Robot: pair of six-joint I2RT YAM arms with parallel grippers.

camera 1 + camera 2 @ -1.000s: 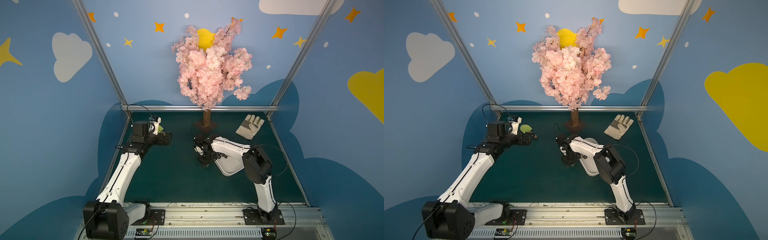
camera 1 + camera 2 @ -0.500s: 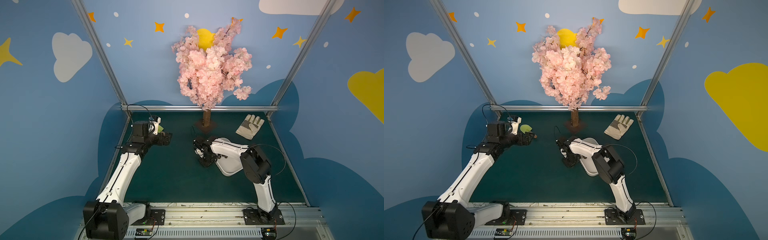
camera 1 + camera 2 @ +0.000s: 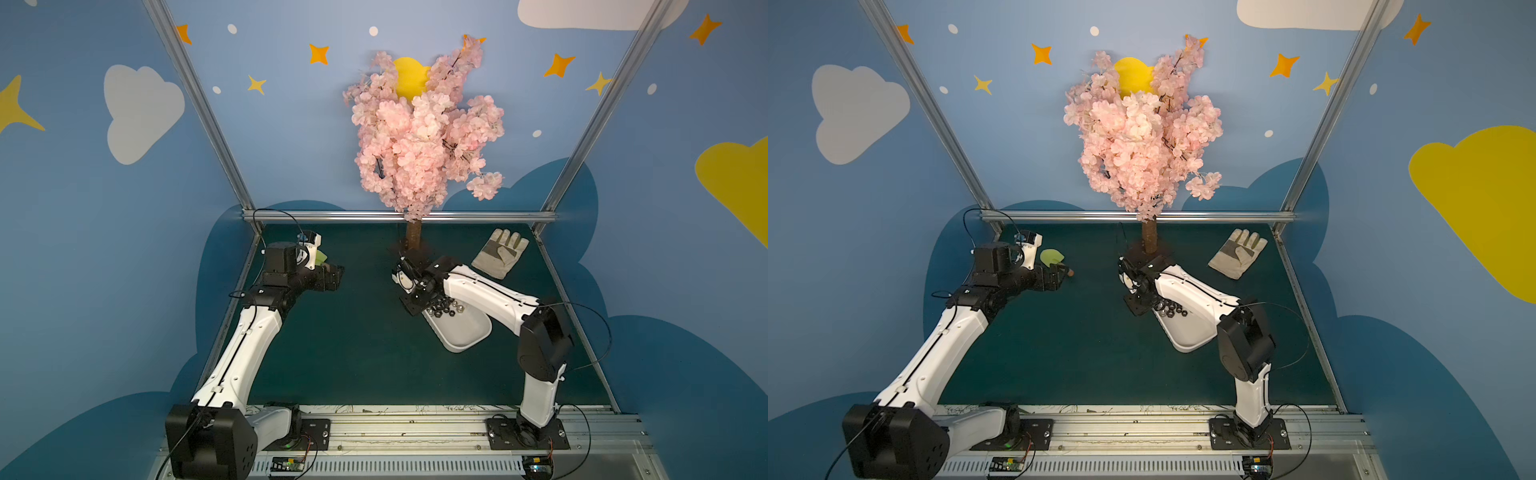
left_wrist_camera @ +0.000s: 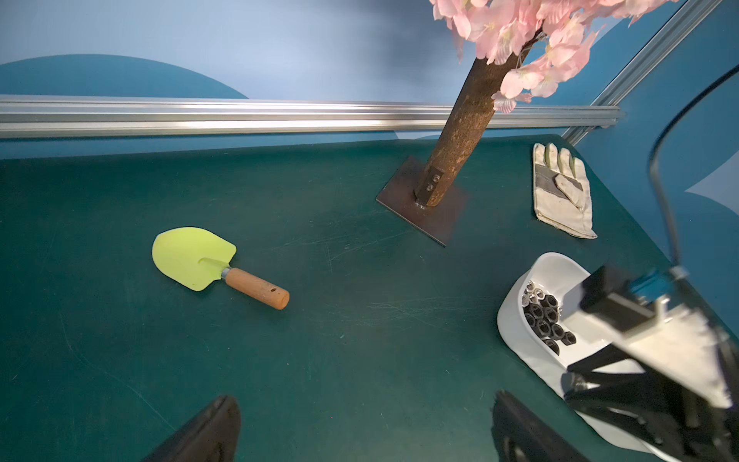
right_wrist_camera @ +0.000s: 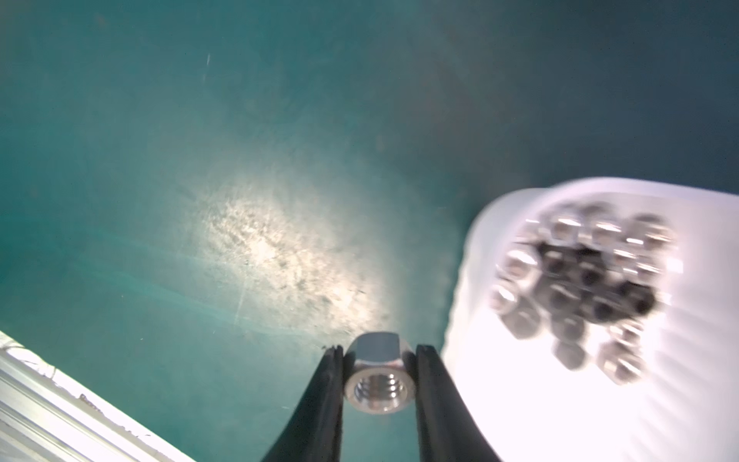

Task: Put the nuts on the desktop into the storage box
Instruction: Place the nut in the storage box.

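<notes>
1. Right, the right gripper is pinched narrow on a single nut, with one black finger on each flat. The threaded hole stares straight at the wrist camera.
2. That nut sits just outside the storage box, beside its white wall and over the green desktop. Whether it touches the surface, I cannot tell.
3. Inside the box, the nuts are heaped at the end closest to the gripper, shiny and blurred in the wrist view. In a top view the same nuts crowd that end, and the remaining floor of the storage box shows plain white.
4. Over to the left gripper: it is well apart from the box and hangs above the desktop with its jaws spread wide.
5. A trowel with a yellow-green blade and a wooden handle lies flat, also well apart from the box, out on the left gripper's side.
6. Past the box's nut-filled end stands the blossom tree's dark base plate. A beige glove lies flat near the box, towards the back rail.
</notes>
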